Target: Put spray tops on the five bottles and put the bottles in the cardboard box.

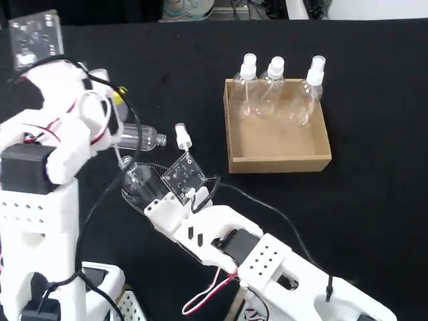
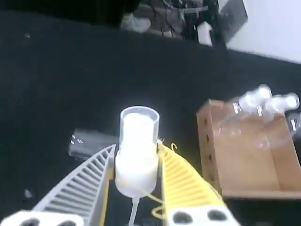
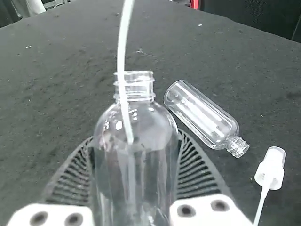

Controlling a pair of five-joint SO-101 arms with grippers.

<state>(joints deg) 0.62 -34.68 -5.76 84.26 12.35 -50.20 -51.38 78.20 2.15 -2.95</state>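
**Spray top held over gripped bottle; three bottles in box**

High view: the cardboard box point(image 1: 277, 162) sits on the black tabletop point(image 1: 374, 221), with three topped bottles point(image 1: 271, 93) at its far wall. A bare bottle point(image 1: 144, 138) lies on its side on the tabletop between the arms, and a loose spray top point(image 1: 182, 136) lies just beside its neck.

Left wrist view: the left jaws are closed on a held spray top point(image 2: 137, 160), its tube hanging below.

Right wrist view: the right jaws are clamped on an upright open bottle point(image 3: 134, 155). A thin tube point(image 3: 123, 47) runs down through its neck
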